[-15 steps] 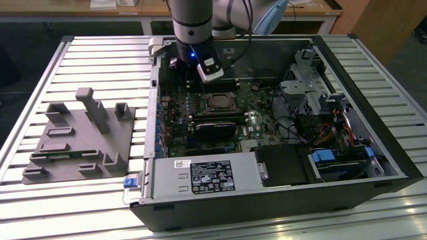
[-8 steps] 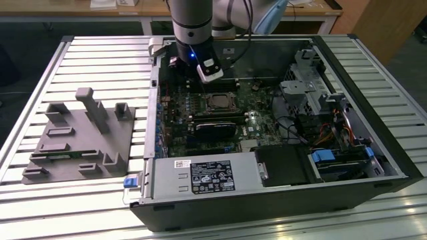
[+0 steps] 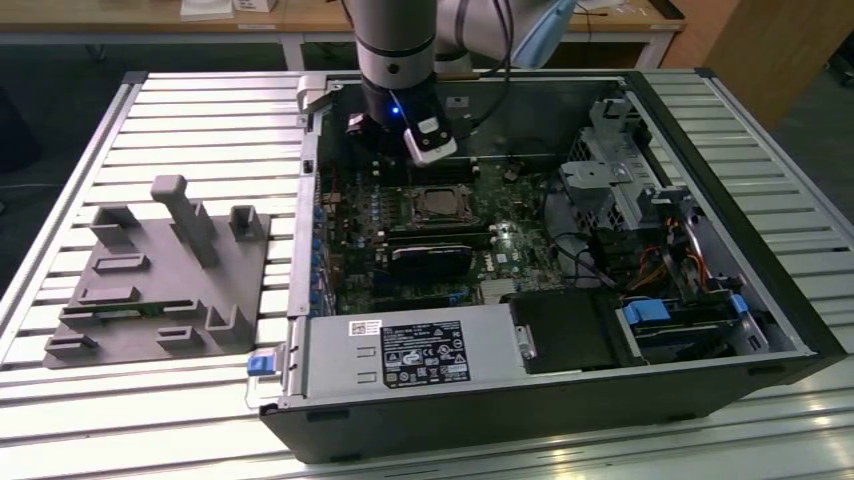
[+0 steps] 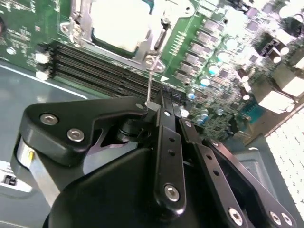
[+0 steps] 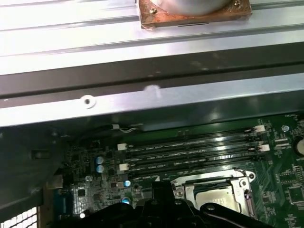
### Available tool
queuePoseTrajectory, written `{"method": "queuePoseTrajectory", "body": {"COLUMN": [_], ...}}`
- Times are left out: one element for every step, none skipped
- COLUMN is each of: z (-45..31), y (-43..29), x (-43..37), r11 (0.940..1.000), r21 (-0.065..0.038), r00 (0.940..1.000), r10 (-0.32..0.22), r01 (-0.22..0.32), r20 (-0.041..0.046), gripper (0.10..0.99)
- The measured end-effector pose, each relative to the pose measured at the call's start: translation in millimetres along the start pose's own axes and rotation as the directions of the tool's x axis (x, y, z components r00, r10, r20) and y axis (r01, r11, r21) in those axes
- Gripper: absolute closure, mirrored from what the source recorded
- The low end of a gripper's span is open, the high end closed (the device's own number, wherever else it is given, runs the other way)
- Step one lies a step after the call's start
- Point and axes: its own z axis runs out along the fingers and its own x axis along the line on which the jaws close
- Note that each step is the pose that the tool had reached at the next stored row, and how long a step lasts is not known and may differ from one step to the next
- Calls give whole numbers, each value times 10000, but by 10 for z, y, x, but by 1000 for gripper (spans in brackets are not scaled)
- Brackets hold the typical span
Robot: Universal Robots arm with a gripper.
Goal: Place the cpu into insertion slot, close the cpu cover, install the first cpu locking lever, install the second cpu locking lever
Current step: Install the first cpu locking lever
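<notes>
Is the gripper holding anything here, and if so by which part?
The gripper appears shut on the locking lever, pinching the thin wire's free end.

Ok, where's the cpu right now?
The cpu sits in the slot in the middle of the board in the exterior view, just below the arm and next to the memory slots.

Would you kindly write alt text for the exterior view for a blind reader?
A robot arm reaches down into an open computer case lying on a slatted metal table, its wrist low over the green motherboard close to the cpu. A grey fixture sits on the table at the exterior view's left.
</notes>
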Motion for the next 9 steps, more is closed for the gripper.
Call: {"method": "queuePoseTrajectory", "body": {"z": [2, 3, 5, 7, 8, 10, 12, 14, 16], "y": [3, 7, 11, 15, 19, 22, 26, 30, 34], "x": [-24, -49, -76, -104, -131, -160, -187, -216, -244], "r11": [10000, 10000, 10000, 10000, 10000, 10000, 10000, 10000, 10000], "r21": [0, 0, 1, 1, 2, 2, 3, 3, 3], "r00": [10000, 10000, 10000, 10000, 10000, 10000, 10000, 10000, 10000], "r10": [0, 0, 1, 2, 3, 3, 3, 5, 5], "r01": [0, 0, -1, -2, -3, -3, -3, -5, -5], "r20": [-2, -4, -7, -10, -12, -15, -17, -19, -21], "gripper": [980, 980, 980, 980, 980, 980, 980, 980, 980]}}
